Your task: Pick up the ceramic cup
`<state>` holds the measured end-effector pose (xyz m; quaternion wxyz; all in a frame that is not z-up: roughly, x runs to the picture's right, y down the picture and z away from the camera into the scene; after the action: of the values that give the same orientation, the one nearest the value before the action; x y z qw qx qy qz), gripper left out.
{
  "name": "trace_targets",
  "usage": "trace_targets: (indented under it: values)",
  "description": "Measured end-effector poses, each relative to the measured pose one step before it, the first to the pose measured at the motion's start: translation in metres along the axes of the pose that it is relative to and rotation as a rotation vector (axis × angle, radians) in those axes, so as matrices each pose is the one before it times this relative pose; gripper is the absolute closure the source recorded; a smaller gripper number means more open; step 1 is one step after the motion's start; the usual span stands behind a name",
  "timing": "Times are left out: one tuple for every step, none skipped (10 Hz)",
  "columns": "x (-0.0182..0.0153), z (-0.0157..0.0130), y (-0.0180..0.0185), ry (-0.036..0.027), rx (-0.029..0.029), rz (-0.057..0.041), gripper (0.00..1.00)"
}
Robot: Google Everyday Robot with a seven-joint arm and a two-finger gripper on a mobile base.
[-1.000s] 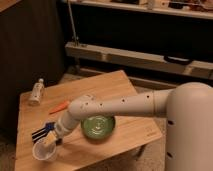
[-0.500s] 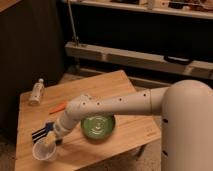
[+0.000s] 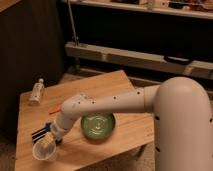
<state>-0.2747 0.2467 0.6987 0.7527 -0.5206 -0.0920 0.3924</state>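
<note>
The ceramic cup is small, white and round, and sits near the front left of the wooden table. My gripper comes down onto the cup's far rim from the white arm and looks shut on that rim. The cup leans a little, with its opening towards the camera. I cannot tell whether its base touches the table.
A green bowl sits just right of the gripper under the arm. A blue striped object lies behind the cup. An orange item and a clear bottle are at the back left. Dark shelving stands behind the table.
The gripper has shifted slightly down and to the left, but the cup has stayed in place. The arm has moved clearly to the left.
</note>
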Motion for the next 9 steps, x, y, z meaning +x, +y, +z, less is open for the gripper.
trace_targets:
  values:
    - [-0.00020,0.00171,0.00097,0.00906,0.00049,0.00040,0.54]
    - [0.00013,0.00181,0.00152,0.01098,-0.00386,0.00430,0.66]
    - [0.00066,-0.00029,-0.00025,-0.00129,-0.01527,0.00740,0.75]
    - [0.00151,-0.00501,-0.00014,-0.02372,-0.04091,0.00749,0.87]
    - [0.00138,-0.00946,-0.00050,-0.03546,-0.03956,0.00566,0.94]
    - [0.00259,-0.02236,0.00179,-0.05955,-0.05374,0.00351,1.00]
    - [0.00003,-0.01681,0.00552,-0.03282,-0.02347,-0.00353,1.00]
    - [-0.00030,-0.02378,0.00938,-0.03579,-0.01651,-0.00675,1.00]
    - [-0.00175,-0.03089,0.01526,-0.04198,-0.00722,-0.01319,1.00]
